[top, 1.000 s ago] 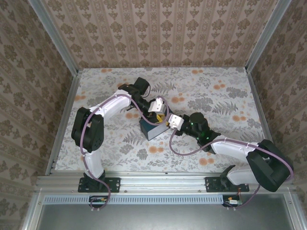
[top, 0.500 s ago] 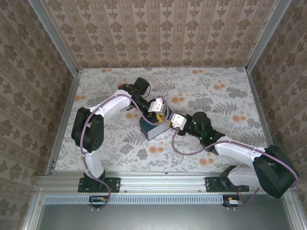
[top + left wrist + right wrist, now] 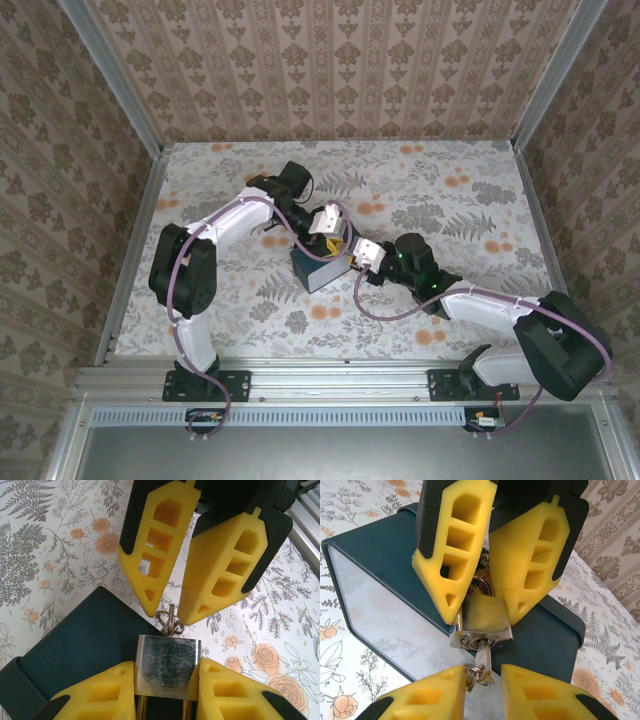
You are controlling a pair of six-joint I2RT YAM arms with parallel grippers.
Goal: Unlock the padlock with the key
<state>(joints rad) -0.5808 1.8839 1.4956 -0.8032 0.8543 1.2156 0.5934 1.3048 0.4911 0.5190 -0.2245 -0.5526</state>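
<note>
A brass padlock (image 3: 167, 661) is held just above a dark teal box (image 3: 75, 650), keyhole end facing my right arm. My left gripper (image 3: 166, 672) is shut on the padlock's body, one yellow pad on each side. The small key (image 3: 483, 655) is stuck in the keyhole of the padlock (image 3: 482, 620), with its ring hanging below. My right gripper (image 3: 482, 674) is open around the key's head; the left pad touches the ring and a small gap shows on the right. From above, the left gripper (image 3: 335, 238) and right gripper (image 3: 352, 258) meet over the box (image 3: 312, 270).
The box rests on a flower-printed tablecloth (image 3: 450, 200) enclosed by patterned walls and metal rails (image 3: 130, 250). Both arms converge at the middle, cables looping beside them. Open cloth lies to the far right and far left.
The right arm drew back slightly to the right half a second ago and has since returned toward the padlock. The left arm and padlock have stayed put.
</note>
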